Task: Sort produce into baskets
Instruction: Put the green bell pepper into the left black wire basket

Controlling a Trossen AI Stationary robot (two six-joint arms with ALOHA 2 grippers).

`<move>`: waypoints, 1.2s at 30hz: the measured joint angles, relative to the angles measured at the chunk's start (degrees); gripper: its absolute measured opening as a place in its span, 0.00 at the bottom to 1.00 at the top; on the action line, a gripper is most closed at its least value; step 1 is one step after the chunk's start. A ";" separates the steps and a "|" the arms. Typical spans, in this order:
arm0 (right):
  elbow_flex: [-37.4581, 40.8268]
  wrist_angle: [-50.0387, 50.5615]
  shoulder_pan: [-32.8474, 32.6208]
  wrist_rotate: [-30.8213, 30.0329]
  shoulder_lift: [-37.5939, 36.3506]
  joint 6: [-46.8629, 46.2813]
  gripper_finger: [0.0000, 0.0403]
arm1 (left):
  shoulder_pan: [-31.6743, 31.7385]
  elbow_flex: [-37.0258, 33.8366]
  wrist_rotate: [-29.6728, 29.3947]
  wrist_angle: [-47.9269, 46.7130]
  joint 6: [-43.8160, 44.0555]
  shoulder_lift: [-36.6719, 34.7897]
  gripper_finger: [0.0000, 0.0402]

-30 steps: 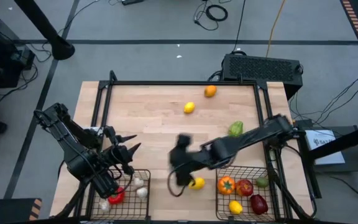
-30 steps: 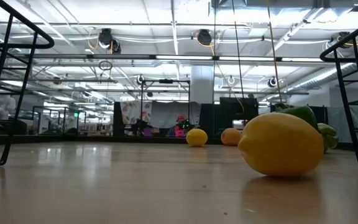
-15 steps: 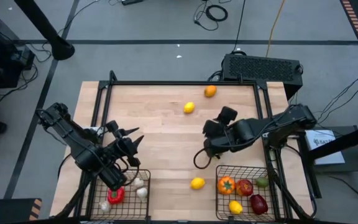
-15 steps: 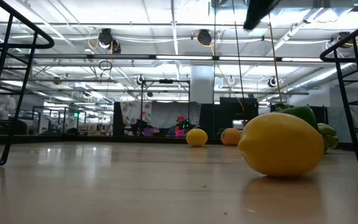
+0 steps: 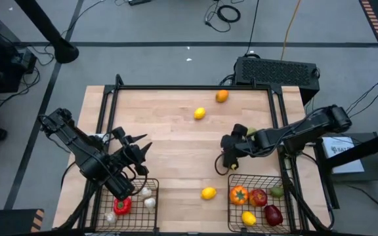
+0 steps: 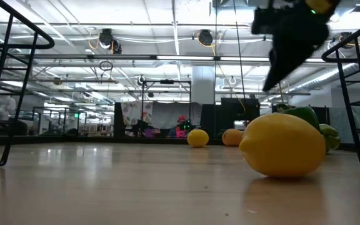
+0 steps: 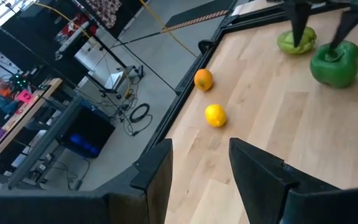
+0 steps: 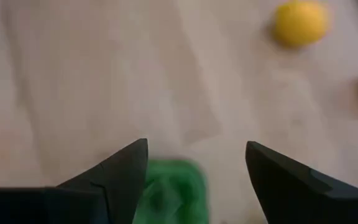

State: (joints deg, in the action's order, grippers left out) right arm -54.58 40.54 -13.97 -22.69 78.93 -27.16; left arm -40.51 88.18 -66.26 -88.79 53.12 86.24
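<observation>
My right gripper (image 5: 241, 136) is open and hovers over a green pepper and a chayote at the table's right side. The pepper shows between its fingers in the right wrist view (image 8: 169, 193). In the low view the gripper (image 6: 280, 69) hangs clear above the pepper and the chayote. My left gripper (image 5: 136, 148) is open and empty above the table, by the left basket (image 5: 157, 196). A lemon (image 5: 208, 193) lies on the table between the two baskets. Another lemon (image 5: 199, 113) and an orange (image 5: 222, 96) lie near the far edge.
The left basket holds a red pepper (image 5: 122, 205) and garlic bulbs (image 5: 147, 192). The right basket (image 5: 258, 176) holds an orange tomato (image 5: 239, 194), a red apple, an eggplant and a lemon (image 5: 248, 217). A black frame (image 5: 195, 87) borders the table.
My right gripper has gone from above the near lemon toward the table's far right and now stands over the green pepper and the chayote. The near lemon has stayed where it was. My left gripper has moved a little toward the far edge.
</observation>
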 joint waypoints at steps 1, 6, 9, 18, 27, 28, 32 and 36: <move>1.59 -1.47 0.31 1.90 -0.61 1.02 0.65 | 0.00 0.00 -0.01 0.00 0.00 0.00 0.41; 8.21 -8.34 2.04 6.40 -3.50 2.12 0.65 | 0.00 0.00 0.00 0.09 0.01 0.00 0.41; 9.61 -8.67 2.13 6.38 -4.32 2.60 0.65 | 0.00 0.00 0.00 0.25 0.00 0.00 0.41; 10.03 -8.95 2.14 6.34 -4.25 4.27 0.55 | 0.00 0.00 0.00 0.31 0.00 0.00 0.41; 10.03 -7.70 2.14 6.33 -3.70 1.25 0.40 | 0.01 0.00 0.00 0.31 0.00 0.00 0.41; 10.03 -7.58 2.14 6.33 -3.69 0.99 0.40 | 0.00 0.00 0.00 0.32 0.00 0.00 0.41; 10.03 -7.39 2.14 6.35 -3.69 -0.09 0.35 | 0.00 0.00 0.00 0.31 0.00 0.00 0.41; 10.03 -7.35 2.14 6.35 -3.69 -0.82 0.28 | 0.01 0.00 0.00 0.33 0.00 0.00 0.41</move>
State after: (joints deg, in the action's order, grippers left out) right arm -44.56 33.19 -11.84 -16.34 75.24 -27.98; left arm -40.50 88.18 -66.26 -88.47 53.12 86.24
